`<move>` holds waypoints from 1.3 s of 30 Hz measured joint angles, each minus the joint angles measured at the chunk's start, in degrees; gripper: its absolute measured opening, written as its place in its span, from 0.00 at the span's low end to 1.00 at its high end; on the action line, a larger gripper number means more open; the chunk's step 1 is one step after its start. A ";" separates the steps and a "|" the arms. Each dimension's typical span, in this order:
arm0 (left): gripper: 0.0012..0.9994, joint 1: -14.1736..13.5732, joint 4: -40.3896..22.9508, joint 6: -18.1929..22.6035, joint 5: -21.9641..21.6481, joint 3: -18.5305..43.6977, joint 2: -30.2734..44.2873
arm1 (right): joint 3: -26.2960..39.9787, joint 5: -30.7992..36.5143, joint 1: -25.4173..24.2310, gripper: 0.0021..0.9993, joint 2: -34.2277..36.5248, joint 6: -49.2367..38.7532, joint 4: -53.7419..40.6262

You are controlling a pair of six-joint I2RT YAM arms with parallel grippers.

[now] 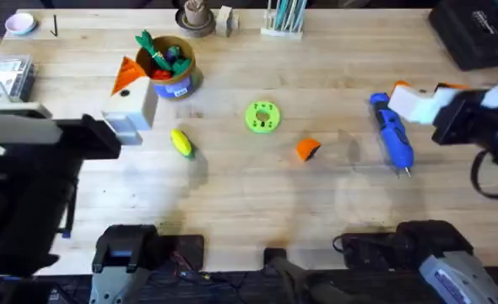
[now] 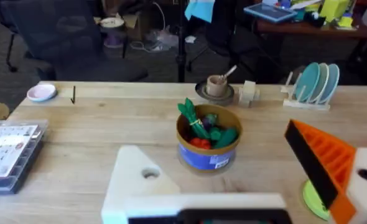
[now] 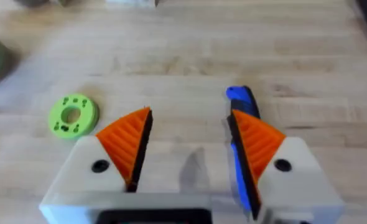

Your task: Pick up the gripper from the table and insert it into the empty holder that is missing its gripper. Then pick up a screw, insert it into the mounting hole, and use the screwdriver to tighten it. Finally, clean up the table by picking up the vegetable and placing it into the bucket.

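Note:
The loose orange gripper (image 1: 307, 149) lies on the table right of centre. My left gripper (image 1: 129, 93) (image 2: 214, 168) stands open beside the bucket (image 1: 173, 69) (image 2: 208, 146); one finger is the bare white holder (image 2: 140, 183) with its mounting hole (image 2: 149, 174), the other carries an orange tip (image 2: 323, 162). The yellow vegetable (image 1: 182, 142) lies in front of the bucket. My right gripper (image 1: 422, 91) (image 3: 190, 115) is open, both orange tips in place, just above the blue screwdriver (image 1: 392, 137) (image 3: 239, 99), which lies flat by one finger.
A green disc (image 1: 262, 117) (image 3: 73, 115) sits mid-table. Red and green toy vegetables fill the bucket. A clear parts box (image 1: 8, 72), pink dish (image 1: 19, 23), brown cup (image 1: 196, 17) and rack (image 1: 284, 21) line the left and far edges.

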 joint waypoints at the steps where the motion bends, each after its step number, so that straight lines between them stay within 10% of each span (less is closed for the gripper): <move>1: 0.99 0.00 -1.43 0.00 -0.01 1.65 1.20 | 2.58 -0.18 0.00 0.80 2.60 0.00 -1.99; 8: 0.99 -0.02 -12.63 0.00 3.57 13.08 12.84 | 15.71 -0.84 0.00 0.80 16.90 0.02 -9.88; 20: 0.99 -0.33 -16.95 -1.77 17.37 14.53 17.81 | 16.80 -0.84 0.00 0.80 23.25 0.02 -10.53; 39: 0.99 -0.33 -22.48 -22.45 16.16 14.54 41.13 | 16.80 -0.84 0.00 0.80 20.44 0.04 -7.68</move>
